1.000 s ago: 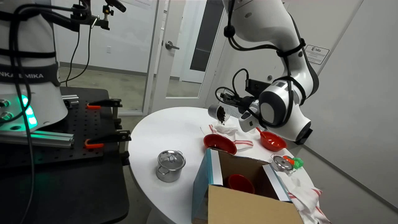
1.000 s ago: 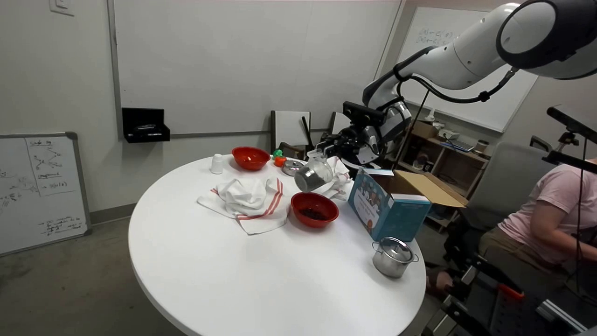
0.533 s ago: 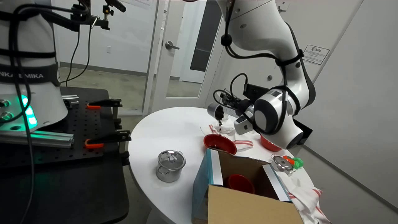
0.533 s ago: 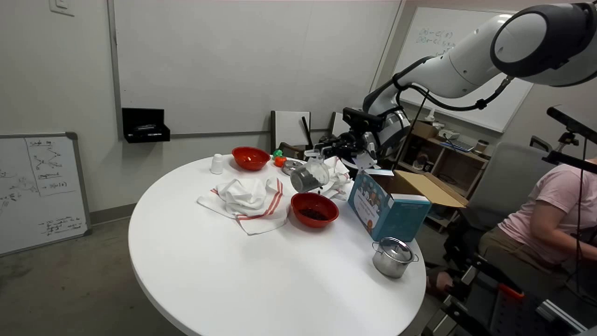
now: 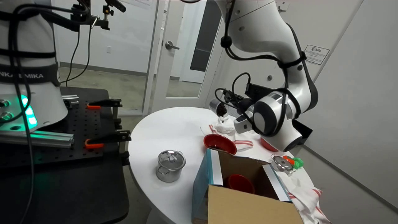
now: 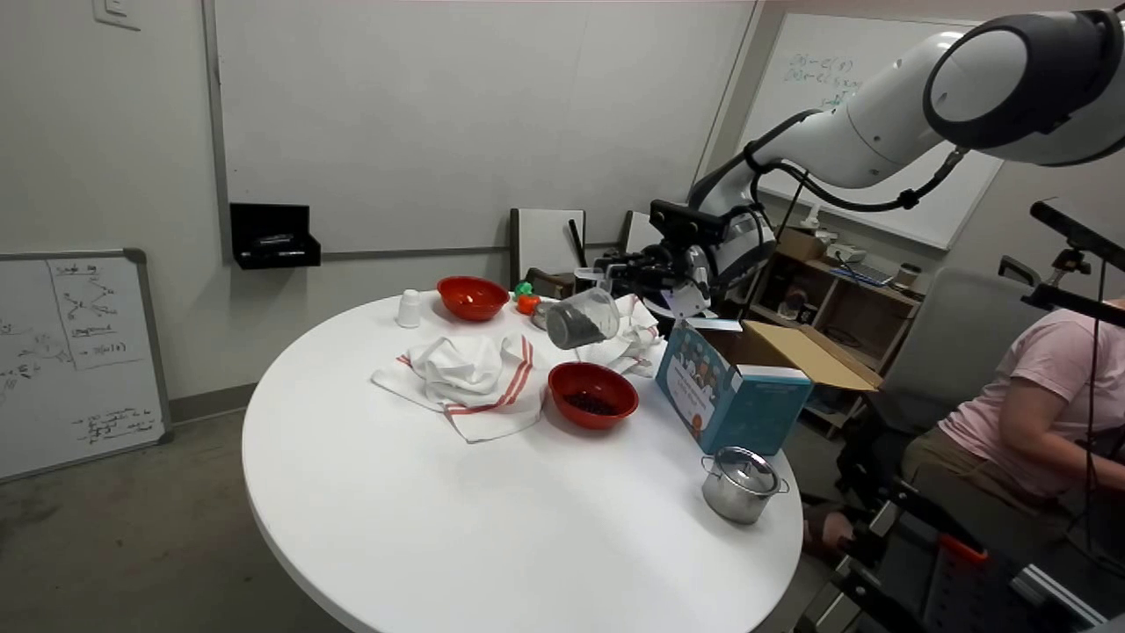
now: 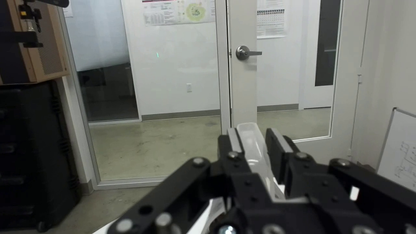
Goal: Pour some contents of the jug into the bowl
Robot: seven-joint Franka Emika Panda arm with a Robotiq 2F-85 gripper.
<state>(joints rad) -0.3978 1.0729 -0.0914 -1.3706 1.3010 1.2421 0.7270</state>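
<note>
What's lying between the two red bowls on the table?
A white towel with red stripes. Its striped end reaches in between the bowl with dark bits and the other red bowl, as both exterior views show.

Gripper (image 7: 256, 140) is showing black; jug (image 6: 582, 318) is showing clear grey — its contents (image 5: 221, 109) nearly black; bowl (image 6: 594, 376) is displaying bright red; towel (image 6: 466, 365) is carrying red stripes on white; box (image 6: 763, 413) is wearing teal; pot (image 6: 734, 501) is showing silver.
</note>
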